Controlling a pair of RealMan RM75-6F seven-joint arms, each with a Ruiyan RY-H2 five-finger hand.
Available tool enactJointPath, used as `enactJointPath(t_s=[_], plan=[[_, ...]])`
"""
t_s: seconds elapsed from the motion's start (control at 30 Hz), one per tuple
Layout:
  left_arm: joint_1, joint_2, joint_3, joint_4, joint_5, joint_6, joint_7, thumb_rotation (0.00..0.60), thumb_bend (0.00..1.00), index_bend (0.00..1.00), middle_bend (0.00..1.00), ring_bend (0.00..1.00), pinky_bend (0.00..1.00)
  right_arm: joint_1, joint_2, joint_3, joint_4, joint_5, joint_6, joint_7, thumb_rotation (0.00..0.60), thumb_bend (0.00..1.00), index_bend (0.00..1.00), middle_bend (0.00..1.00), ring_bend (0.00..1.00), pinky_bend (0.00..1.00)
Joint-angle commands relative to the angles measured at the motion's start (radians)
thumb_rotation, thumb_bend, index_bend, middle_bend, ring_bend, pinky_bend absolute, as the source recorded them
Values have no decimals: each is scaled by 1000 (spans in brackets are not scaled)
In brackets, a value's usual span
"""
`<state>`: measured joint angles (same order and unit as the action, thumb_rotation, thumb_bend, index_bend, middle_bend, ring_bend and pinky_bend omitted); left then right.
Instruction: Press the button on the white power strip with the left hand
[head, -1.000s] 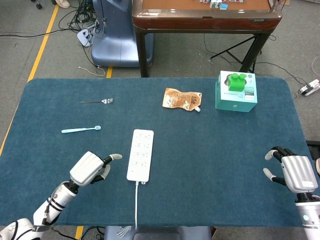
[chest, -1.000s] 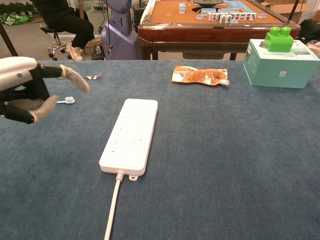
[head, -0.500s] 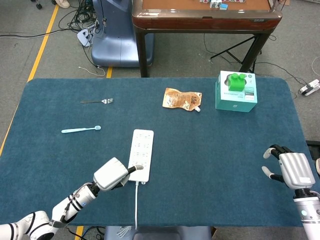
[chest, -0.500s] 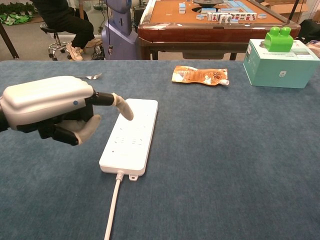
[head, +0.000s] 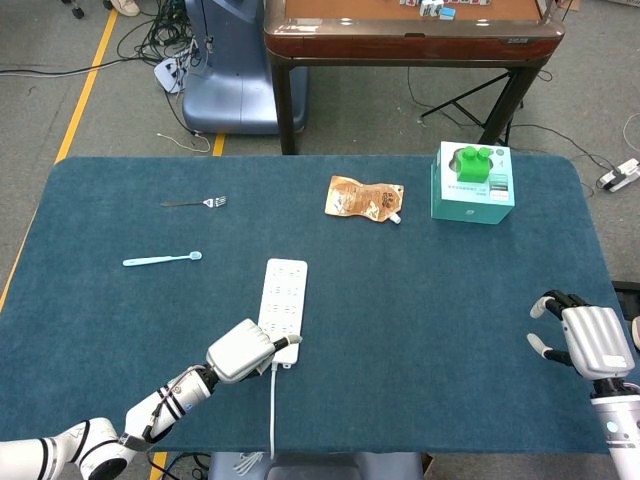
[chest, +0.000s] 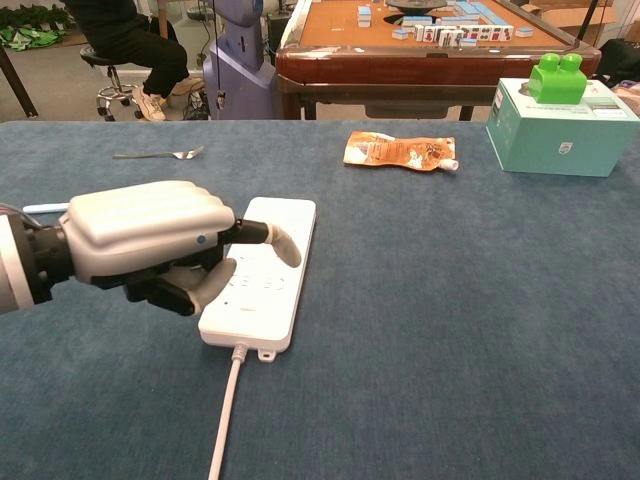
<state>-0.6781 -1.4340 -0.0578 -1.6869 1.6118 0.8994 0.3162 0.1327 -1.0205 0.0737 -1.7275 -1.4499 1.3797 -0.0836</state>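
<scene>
Head view, desk (head: 100, 320) with blue cover: white power strip (head: 283, 296) lay lengthwise left of centre, its cord (head: 273, 410) running off the near edge. Left robot hand (head: 243, 351) sat over the strip's near end, most fingers curled in, one finger (head: 288, 341) stretched out across the strip's near corner. It grasped nothing. Whether the fingertip touched the strip could not be told from this view.

Chest view: left robot hand (chest: 150, 244) filled the left foreground, clenched apart from the one extended finger (chest: 272, 238), whose tip hung over the middle of the strip (chest: 285, 215). Thumb (chest: 205, 286) lay tucked low against the strip's left edge. Contact with the button was not clear. Cord (chest: 226, 420) left the strip's near end.

Right robot hand (head: 585, 340) stood near the right desk edge, well apart from the strip, fingers loosely curled and separated, holding nothing; seen in head view only.

Other items, far half of desk: fork (head: 195, 202) and light blue toothbrush (head: 162, 260) to the left; orange pouch (head: 364, 198) near centre; teal box (head: 472, 184) to the right with green block (head: 474, 160) on top.
</scene>
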Motion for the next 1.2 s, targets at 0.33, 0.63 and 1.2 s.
enactJointPath(t_s=[0.33, 0.63, 1.2], plan=[[1, -14, 31, 26, -65, -8, 34, 600, 801, 288, 1000, 960, 1000, 4, -7, -7, 6, -1, -10, 4, 600, 188, 488, 401, 414, 651], [9, -25, 57, 58, -68, 11, 5, 600, 801, 316, 1000, 962, 1000, 12, -22, -9, 14, 2, -24, 3, 600, 188, 488, 400, 414, 651], [18, -53, 71, 108, -95, 30, -28, 600, 801, 332, 1000, 962, 1000, 27, -29, -8, 9, 10, -43, -13, 600, 188, 488, 401, 414, 651]])
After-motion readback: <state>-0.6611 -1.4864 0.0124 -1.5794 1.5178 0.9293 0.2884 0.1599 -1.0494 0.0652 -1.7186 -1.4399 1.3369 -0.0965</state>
